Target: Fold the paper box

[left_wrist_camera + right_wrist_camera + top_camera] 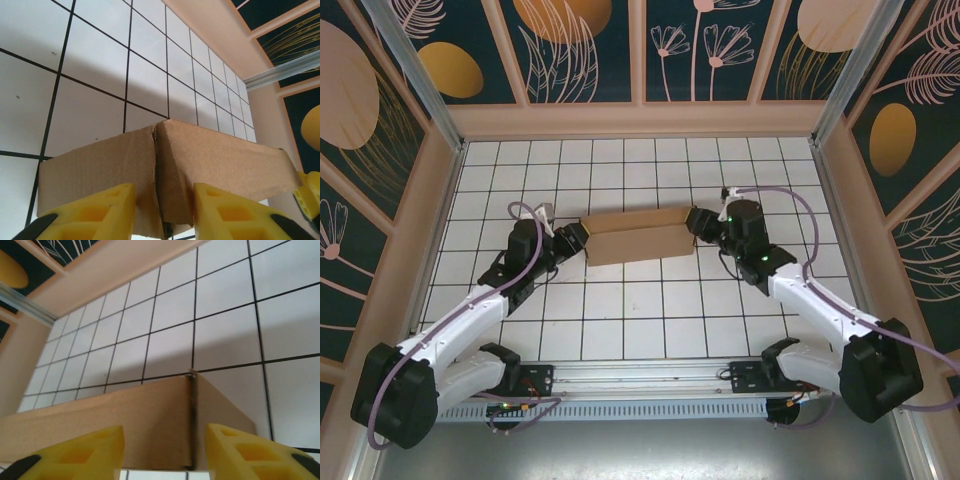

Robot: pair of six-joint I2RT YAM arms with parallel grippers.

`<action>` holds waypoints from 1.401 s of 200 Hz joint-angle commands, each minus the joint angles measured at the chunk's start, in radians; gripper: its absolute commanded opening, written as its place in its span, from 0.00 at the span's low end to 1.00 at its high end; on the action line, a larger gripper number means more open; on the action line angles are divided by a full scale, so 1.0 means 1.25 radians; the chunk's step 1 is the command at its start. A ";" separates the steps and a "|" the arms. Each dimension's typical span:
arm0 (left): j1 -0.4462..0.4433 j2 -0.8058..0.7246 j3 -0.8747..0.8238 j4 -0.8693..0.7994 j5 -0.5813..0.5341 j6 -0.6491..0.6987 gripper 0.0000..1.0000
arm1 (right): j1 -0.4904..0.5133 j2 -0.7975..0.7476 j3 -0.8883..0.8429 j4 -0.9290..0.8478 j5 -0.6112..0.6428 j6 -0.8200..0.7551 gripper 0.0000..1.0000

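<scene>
Pinching left end of paper box [635, 235] with left claw [582, 240]; straddling right end with right claw [695, 222], spread apart. Held above tiled surface [650, 310], inside hidden.

You have the paper box [635, 235] held above the table [650, 320], a little beyond its middle toward the far edge, with its long side running left to right. The left gripper [582, 240] is at the box's left end, with one finger on either side of that end's corner. The right gripper [695, 222] is at the right end, straddling that corner in the same way. Both arms reach in from the near edge, one on each side of its middle.
</scene>
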 commanded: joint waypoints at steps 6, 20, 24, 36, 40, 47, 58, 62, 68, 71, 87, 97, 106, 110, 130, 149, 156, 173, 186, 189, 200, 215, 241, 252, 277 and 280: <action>0.000 0.044 -0.005 -0.195 -0.032 0.056 0.34 | -0.086 -0.016 0.072 -0.113 -0.178 -0.057 0.50; 0.000 0.054 0.011 -0.205 -0.033 0.070 0.35 | -0.102 -0.003 0.091 -0.128 -0.219 -0.075 0.51; 0.000 0.057 0.016 -0.208 -0.031 0.075 0.35 | -0.103 0.003 0.094 -0.131 -0.227 -0.079 0.52; 0.000 0.064 0.029 -0.216 -0.029 0.084 0.35 | -0.108 0.021 0.096 -0.135 -0.246 -0.086 0.52; 0.000 0.066 0.032 -0.218 -0.028 0.087 0.35 | -0.109 0.027 0.097 -0.134 -0.252 -0.087 0.52; 0.001 0.069 0.037 -0.222 -0.027 0.091 0.35 | -0.109 0.038 0.095 -0.131 -0.262 -0.087 0.52; 0.001 0.071 0.040 -0.224 -0.025 0.094 0.35 | -0.109 0.052 0.086 -0.122 -0.280 -0.084 0.51; 0.000 0.071 0.039 -0.225 -0.026 0.096 0.35 | -0.109 0.057 0.081 -0.116 -0.284 -0.081 0.50; 0.000 0.072 0.041 -0.225 -0.025 0.098 0.34 | -0.109 0.065 0.075 -0.107 -0.284 -0.078 0.49; 0.000 0.072 0.041 -0.226 -0.025 0.100 0.34 | -0.109 0.068 0.070 -0.104 -0.282 -0.077 0.48; 0.000 0.072 0.043 -0.229 -0.024 0.103 0.34 | -0.109 0.086 0.053 -0.101 -0.245 -0.078 0.43; 0.000 0.072 0.043 -0.229 -0.024 0.104 0.33 | -0.110 0.095 0.049 -0.115 -0.186 -0.075 0.38; 0.000 0.072 0.042 -0.228 -0.022 0.105 0.33 | -0.110 0.099 0.038 -0.117 -0.144 -0.067 0.34; 0.000 0.072 0.043 -0.227 -0.021 0.106 0.33 | -0.110 0.101 0.029 -0.111 -0.141 -0.063 0.33; 0.001 0.072 0.041 -0.227 -0.023 0.110 0.33 | -0.110 0.119 -0.005 -0.101 -0.144 -0.028 0.28; 0.000 0.064 0.048 -0.229 -0.022 0.108 0.34 | -0.110 0.136 -0.018 -0.105 -0.154 -0.001 0.26; 0.000 0.056 0.056 -0.235 -0.024 0.108 0.36 | -0.111 0.134 -0.019 -0.104 -0.154 0.008 0.26; 0.004 0.037 0.094 -0.258 -0.022 0.108 0.48 | -0.109 0.116 -0.019 -0.097 -0.159 0.022 0.26; 0.013 0.027 0.134 -0.283 -0.017 0.106 0.56 | -0.109 0.109 -0.007 -0.107 -0.158 0.024 0.26; 0.016 0.024 0.142 -0.286 -0.016 0.107 0.56 | -0.109 0.110 -0.003 -0.111 -0.157 0.024 0.27; 0.023 0.015 0.172 -0.299 -0.011 0.106 0.57 | -0.108 0.110 0.007 -0.122 -0.155 0.021 0.27; 0.029 0.009 0.201 -0.311 -0.005 0.109 0.57 | -0.109 0.112 0.014 -0.134 -0.150 0.015 0.27; 0.036 0.010 0.205 -0.305 0.017 0.102 0.56 | -0.108 0.112 0.018 -0.134 -0.149 0.017 0.27; 0.036 0.010 0.188 -0.287 0.030 0.094 0.55 | -0.108 0.111 0.017 -0.133 -0.151 0.019 0.27; 0.036 0.027 0.163 -0.258 0.045 0.088 0.55 | -0.109 0.113 0.013 -0.130 -0.153 0.015 0.27; 0.036 0.030 0.161 -0.255 0.046 0.088 0.55 | -0.109 0.113 0.013 -0.130 -0.153 0.015 0.27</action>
